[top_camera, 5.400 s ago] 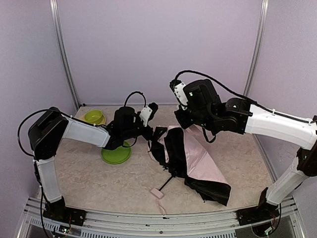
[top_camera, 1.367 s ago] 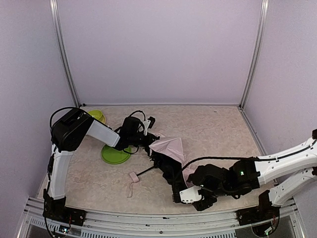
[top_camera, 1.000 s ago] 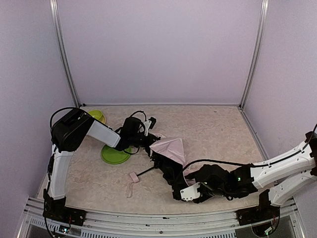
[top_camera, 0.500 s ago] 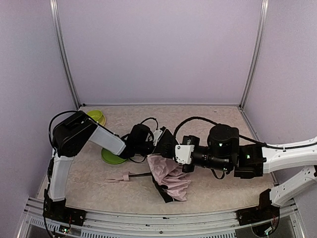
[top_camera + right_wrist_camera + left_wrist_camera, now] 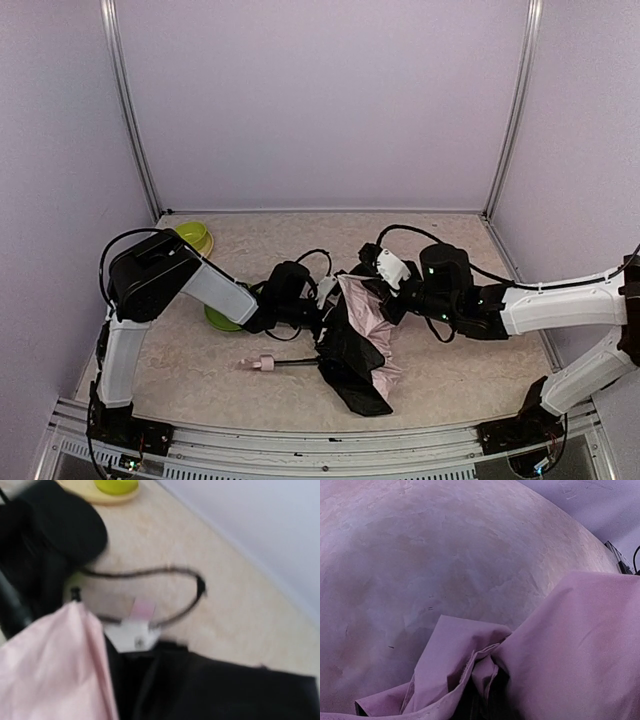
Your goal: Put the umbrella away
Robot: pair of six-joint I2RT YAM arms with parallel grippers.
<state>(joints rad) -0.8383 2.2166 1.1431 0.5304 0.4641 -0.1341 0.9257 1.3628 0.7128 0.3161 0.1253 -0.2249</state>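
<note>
The umbrella [image 5: 365, 318] lies crumpled at the table's centre, pale pink fabric on top and black lining [image 5: 355, 375] spilling toward the front. Its thin shaft [image 5: 297, 365] runs left to the small pink handle [image 5: 264, 363]. My left gripper [image 5: 322, 298] is at the canopy's left edge; in the left wrist view pink folds [image 5: 580, 645] bunch into the jaws, fingers hidden. My right gripper [image 5: 352, 280] meets the raised top edge of the fabric from the right. The blurred right wrist view shows pink cloth [image 5: 50, 665] and black lining [image 5: 225, 690] close up, fingers unseen.
A green plate [image 5: 218, 319] lies partly hidden behind my left forearm. A green bowl [image 5: 190, 235] on a yellow saucer stands at the back left, also in the right wrist view [image 5: 116, 485]. Frame posts and purple walls close in the table.
My right arm swung from the front of the table up to the centre and its jaws are shut. The canopy was dragged and folded over; the handle slid along the front left.
</note>
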